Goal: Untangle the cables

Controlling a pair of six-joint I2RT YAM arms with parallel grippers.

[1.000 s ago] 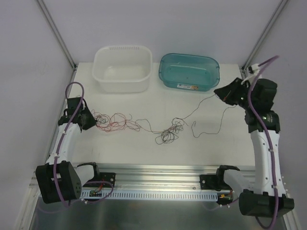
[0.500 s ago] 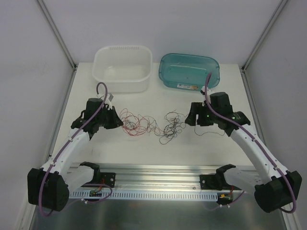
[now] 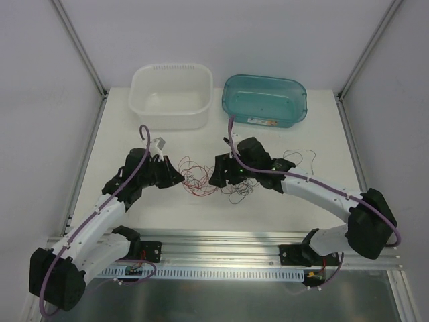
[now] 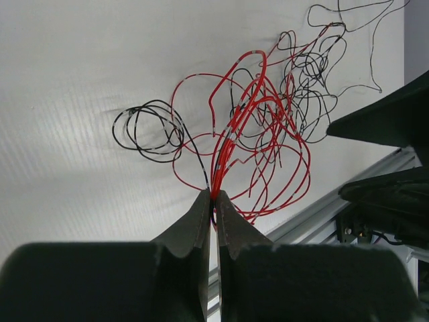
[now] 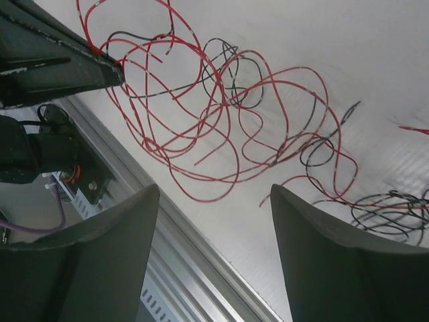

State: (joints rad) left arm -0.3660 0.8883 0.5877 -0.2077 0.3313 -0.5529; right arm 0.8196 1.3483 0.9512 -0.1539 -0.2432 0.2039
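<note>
The cables are thin curly wires, red (image 3: 199, 180) and black (image 3: 238, 188), bunched in a tangle mid-table. A loose black strand (image 3: 301, 155) loops off to the right. My left gripper (image 3: 177, 180) sits at the tangle's left side. It is shut on a bundle of red cables (image 4: 258, 127), pinched at its tips (image 4: 214, 196). A black coil (image 4: 147, 127) lies left of the red loops. My right gripper (image 3: 216, 176) hovers over the tangle's right part. It is open (image 5: 214, 191), with red loops (image 5: 201, 121) on the table beyond its tips and nothing between its fingers.
A white tub (image 3: 171, 94) and a teal tub (image 3: 265, 99) stand at the back of the table. An aluminium rail (image 3: 221, 245) runs along the near edge, close below the tangle. The two grippers are only a short gap apart.
Both arms swung inward to the table's middle. The right gripper opened and let go of the stretched black strand. The spread-out cables are now bunched between the grippers.
</note>
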